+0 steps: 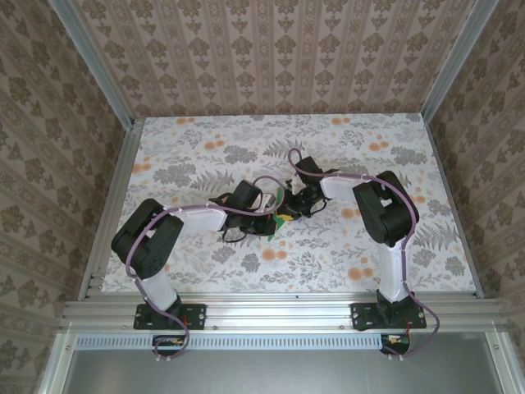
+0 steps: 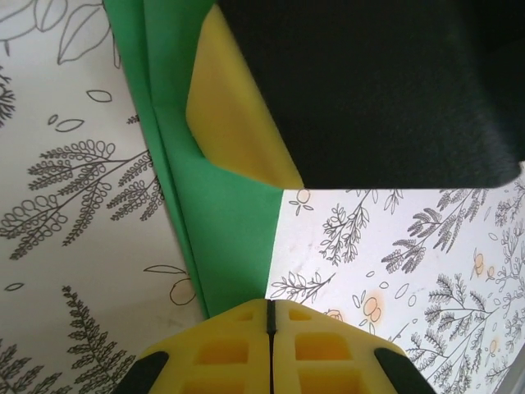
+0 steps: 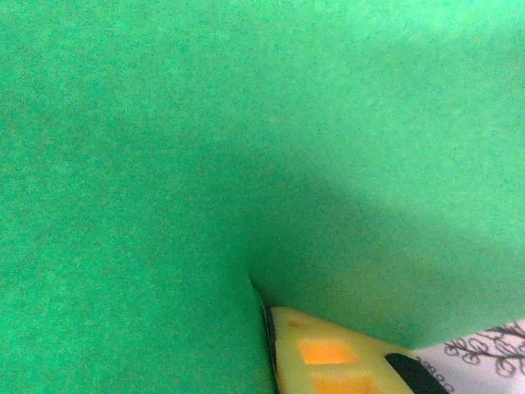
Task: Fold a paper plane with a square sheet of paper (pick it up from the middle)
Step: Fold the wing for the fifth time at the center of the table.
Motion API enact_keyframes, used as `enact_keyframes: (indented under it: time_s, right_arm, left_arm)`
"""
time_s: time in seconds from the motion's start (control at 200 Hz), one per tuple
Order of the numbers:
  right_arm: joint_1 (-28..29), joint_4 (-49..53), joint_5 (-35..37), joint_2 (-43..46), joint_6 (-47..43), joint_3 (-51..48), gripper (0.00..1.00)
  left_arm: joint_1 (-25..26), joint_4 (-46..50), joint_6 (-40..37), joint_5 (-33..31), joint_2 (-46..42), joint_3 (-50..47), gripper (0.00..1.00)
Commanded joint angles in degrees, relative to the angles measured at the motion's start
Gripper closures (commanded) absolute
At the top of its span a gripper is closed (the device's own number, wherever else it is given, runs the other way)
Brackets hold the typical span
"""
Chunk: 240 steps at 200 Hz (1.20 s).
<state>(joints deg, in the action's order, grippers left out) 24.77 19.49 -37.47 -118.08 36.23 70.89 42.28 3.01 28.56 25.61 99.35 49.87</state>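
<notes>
The green paper (image 1: 281,220) is folded into a long narrow strip and held just above the middle of the floral table (image 1: 197,156), between both grippers. In the left wrist view the paper (image 2: 221,222) runs from the top left down to my left gripper (image 2: 269,305). Its yellow fingers are pressed together, and the paper's edge ends at their seam. My right gripper's yellow finger (image 2: 234,123) lies against the strip higher up. In the right wrist view the paper (image 3: 164,164) covers nearly everything. A crease runs into my right gripper (image 3: 267,308), partly open, with one finger hidden.
My left gripper (image 1: 271,223) and right gripper (image 1: 290,210) nearly touch at the table's centre. Aluminium posts and patterned walls enclose the table on three sides. Bare patterned tabletop lies all round the grippers.
</notes>
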Motion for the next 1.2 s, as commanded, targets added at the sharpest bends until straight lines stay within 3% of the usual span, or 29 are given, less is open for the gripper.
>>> enact_keyframes:
  time_s: [0.0, 0.48, 0.835, 1.195]
  right_arm:
    - [-0.3, 3.9, 14.6, -7.6, 0.8, -3.9, 0.86]
    - [-0.3, 3.7, 14.4, -7.2, 1.1, -3.8, 0.83]
    - [-0.3, 4.4, 15.2, -7.6, 0.6, -3.7, 0.87]
    - [-0.2, 4.6, 15.6, -7.6, 0.5, -3.8, 0.87]
  left_arm:
    - [-0.5, -0.2, -0.1, -0.6, 0.8, 0.8, 0.93]
    - [-1.1, -1.2, 0.1, 0.3, 3.0, 0.8, 0.94]
    - [-2.3, -8.2, 3.2, 0.5, -2.1, -2.8, 0.93]
    - [-2.2, -6.2, 2.2, 3.0, 2.7, -1.0, 0.92]
